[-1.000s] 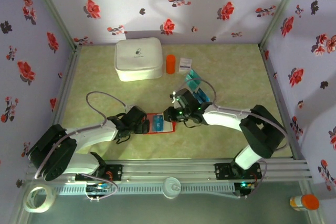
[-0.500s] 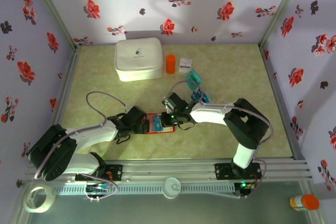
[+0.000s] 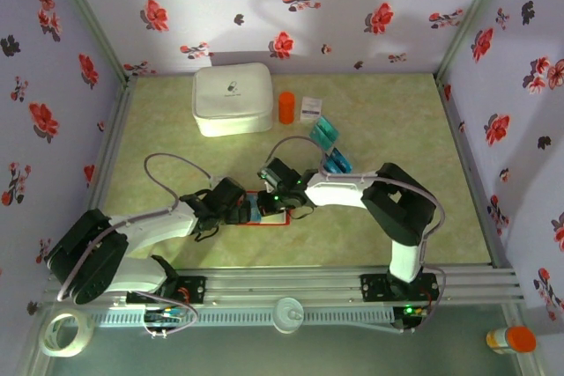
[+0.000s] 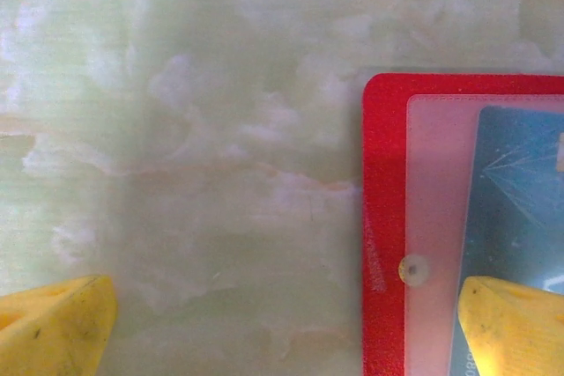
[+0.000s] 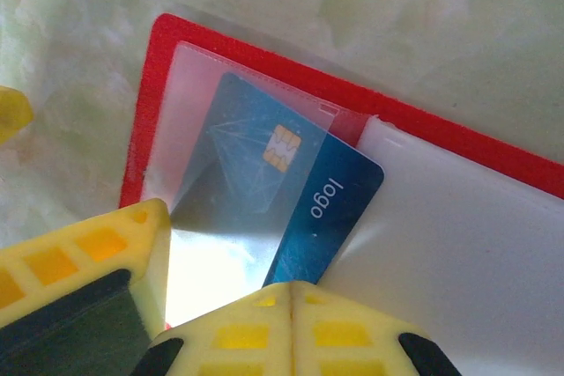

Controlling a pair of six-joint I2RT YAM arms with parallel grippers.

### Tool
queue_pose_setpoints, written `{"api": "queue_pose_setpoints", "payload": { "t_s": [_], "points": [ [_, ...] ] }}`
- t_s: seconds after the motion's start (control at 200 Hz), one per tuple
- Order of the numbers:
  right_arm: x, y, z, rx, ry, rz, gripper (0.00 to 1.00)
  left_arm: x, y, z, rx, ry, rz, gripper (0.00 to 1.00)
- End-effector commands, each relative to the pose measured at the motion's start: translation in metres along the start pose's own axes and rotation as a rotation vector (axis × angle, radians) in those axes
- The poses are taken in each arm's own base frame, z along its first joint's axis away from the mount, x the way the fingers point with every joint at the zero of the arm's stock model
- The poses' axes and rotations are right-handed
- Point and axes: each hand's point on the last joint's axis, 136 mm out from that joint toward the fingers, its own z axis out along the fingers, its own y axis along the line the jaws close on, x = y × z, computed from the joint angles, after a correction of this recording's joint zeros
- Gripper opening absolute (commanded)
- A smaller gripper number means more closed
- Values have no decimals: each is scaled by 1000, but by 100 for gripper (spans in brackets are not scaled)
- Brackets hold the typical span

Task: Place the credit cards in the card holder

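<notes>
Because the card (image 5: 328,209) is thin, stiff and glossy, it should weigh next to nothing and slip easily between smooth pads. The safest hold is judged to be a flat pinch across its bare printed end, clear of the chip. It lies askew in the open wallet (image 5: 145,94), which rests on the tabletop (image 3: 176,156) near the middle, between the two arms. The card's chip end sits under the clear pocket (image 5: 189,129), and its printed end sticks out. The right jaws are closed, their tips meeting at the card's exposed edge; whether they pinch it or merely push it cannot be told. The left jaws stand wide, one finger (image 4: 515,328) over the wallet's left edge and the other over bare tabletop. The wallet looks light and apt to slide, so it likely needs pinning down. The pocket seems a soft film that could buckle if the card enters crooked. More cards (image 3: 327,132) lie farther right, apart from the wallet.
</notes>
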Motion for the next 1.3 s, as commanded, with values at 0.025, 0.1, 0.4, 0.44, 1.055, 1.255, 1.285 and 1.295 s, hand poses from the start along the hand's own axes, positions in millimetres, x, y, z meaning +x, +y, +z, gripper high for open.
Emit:
{"api": "queue_pose_setpoints", "payload": {
  "t_s": [0.025,0.1,0.4,0.44,1.055,1.255,1.285,1.295],
  "points": [
    [-11,-1,-20,31,-49,-4,8,-17,10,-15,-27,-53,-41,100],
    [-15,-3,-28,29,-74,10,8,-18,17,-18,-35,-58,-69,100],
    [-18,-1,-27,3,-77,34,8,-5,31,-11,-63,-28,-75,100],
    [-17,-1,-25,2,-73,38,7,-3,32,-9,-64,-25,-75,100],
    [-18,-1,1,3,-30,51,6,8,30,8,-60,8,-63,100],
    [-17,2,8,2,-11,45,6,9,29,9,-54,8,-62,100],
    [-16,2,9,4,-8,45,6,8,29,8,-55,7,-63,100],
    [-17,3,9,4,-8,44,6,8,29,9,-55,7,-63,100]
  ]
}}
